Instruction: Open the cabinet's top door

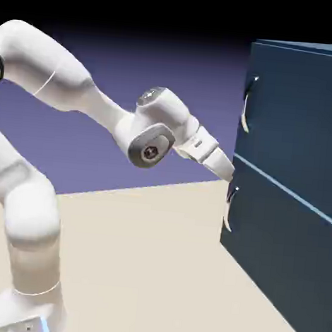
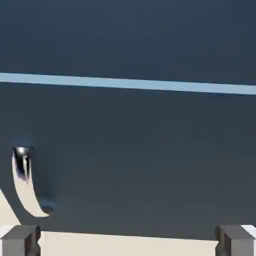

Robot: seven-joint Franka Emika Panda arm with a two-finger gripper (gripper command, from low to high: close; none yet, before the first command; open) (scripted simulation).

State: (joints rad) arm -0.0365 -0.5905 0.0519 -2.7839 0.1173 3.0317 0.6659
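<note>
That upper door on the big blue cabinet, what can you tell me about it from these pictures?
The flat dark navy-blue top door looks smooth and matte, and sits shut, flush with the tall boxy navy cabinet. A slim curved silver handle stands upright at its edge nearest the robot. A thin pale seam divides it from the lower panel. Nothing touches it; the tool is below the handle, near the seam.

One cabinet (image 1: 288, 179) stands just ahead of the one claw (image 1: 232, 176). It carries two door panels, the top door (image 1: 301, 117) and a lower door (image 1: 274, 256), and two silver handles, upper (image 1: 248, 105) and lower (image 1: 228, 206).
</note>
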